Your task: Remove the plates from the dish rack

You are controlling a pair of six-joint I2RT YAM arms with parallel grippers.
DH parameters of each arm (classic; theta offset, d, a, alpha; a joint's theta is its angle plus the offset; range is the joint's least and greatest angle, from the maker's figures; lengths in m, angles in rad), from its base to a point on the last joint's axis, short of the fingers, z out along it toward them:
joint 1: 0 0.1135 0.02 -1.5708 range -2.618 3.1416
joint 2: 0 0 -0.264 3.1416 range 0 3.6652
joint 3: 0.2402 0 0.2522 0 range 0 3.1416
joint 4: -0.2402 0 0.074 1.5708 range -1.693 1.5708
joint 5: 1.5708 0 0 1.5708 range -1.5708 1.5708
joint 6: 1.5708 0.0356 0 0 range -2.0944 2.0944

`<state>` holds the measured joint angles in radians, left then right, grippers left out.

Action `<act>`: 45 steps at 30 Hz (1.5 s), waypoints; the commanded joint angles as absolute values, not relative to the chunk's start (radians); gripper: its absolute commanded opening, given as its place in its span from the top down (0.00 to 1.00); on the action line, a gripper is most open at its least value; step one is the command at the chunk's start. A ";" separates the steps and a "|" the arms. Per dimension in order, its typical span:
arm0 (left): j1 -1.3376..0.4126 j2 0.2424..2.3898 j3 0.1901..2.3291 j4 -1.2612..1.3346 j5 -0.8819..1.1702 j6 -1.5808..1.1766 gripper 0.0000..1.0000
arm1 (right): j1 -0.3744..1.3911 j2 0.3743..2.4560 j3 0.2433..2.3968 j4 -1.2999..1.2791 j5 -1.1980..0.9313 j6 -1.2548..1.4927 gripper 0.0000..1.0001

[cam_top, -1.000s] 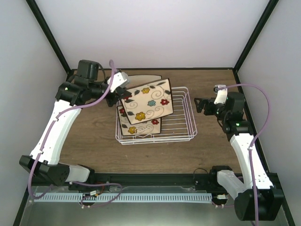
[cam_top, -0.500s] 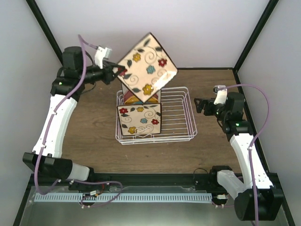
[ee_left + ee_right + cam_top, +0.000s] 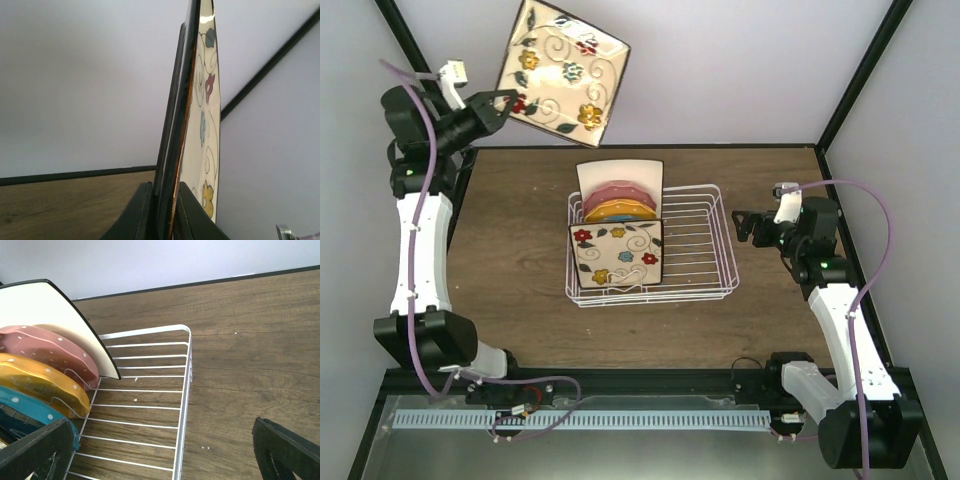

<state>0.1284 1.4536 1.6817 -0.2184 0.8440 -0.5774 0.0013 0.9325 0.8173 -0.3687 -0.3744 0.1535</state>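
Note:
My left gripper [image 3: 503,103] is shut on the corner of a square cream floral plate [image 3: 563,68] and holds it high above the table's far left; in the left wrist view the plate [image 3: 202,125] stands edge-on between my fingers. The white wire dish rack [image 3: 705,272] sits mid-table with a second floral plate [image 3: 617,254] at its front, then blue, orange [image 3: 617,211] and pink [image 3: 615,193] round plates and a plain cream square [image 3: 620,172] behind. My right gripper [image 3: 744,222] is open and empty just right of the rack [image 3: 185,390], facing the pink [image 3: 50,352], orange [image 3: 40,385] and blue [image 3: 25,412] plates.
Wooden tabletop [image 3: 520,280] bounded by grey walls and black frame posts. The right half of the rack holds no plates.
My left arm has lifted the floral plate out of the rack and swung it up and to the far left. The right arm has not moved.

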 commanded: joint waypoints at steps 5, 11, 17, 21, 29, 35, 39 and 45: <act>0.348 1.446 1.635 0.020 0.872 -0.769 0.96 | -0.009 0.935 0.816 -0.370 -0.389 0.146 0.00; 0.462 1.477 1.512 -0.018 0.917 -0.758 0.96 | -0.010 0.943 0.821 -0.368 -0.391 0.146 0.00; 0.493 1.484 1.408 -0.172 0.878 -0.566 0.96 | -0.009 0.946 0.826 -0.370 -0.389 0.143 0.00; 0.494 1.502 1.361 -0.243 0.828 -0.449 0.96 | -0.009 0.952 0.825 -0.367 -0.389 0.142 0.00; 0.494 1.592 1.308 -0.283 0.745 -0.343 0.96 | -0.009 0.959 0.829 -0.367 -0.391 0.139 0.00; 0.492 1.695 1.294 -0.237 0.706 -0.352 0.96 | -0.009 0.959 0.833 -0.370 -0.388 0.140 0.00; 0.482 1.748 1.307 -0.223 0.696 -0.347 0.96 | -0.009 0.957 0.837 -0.378 -0.381 0.139 0.00; 0.458 1.812 1.334 -0.233 0.696 -0.331 0.96 | -0.009 0.954 0.835 -0.382 -0.375 0.139 0.00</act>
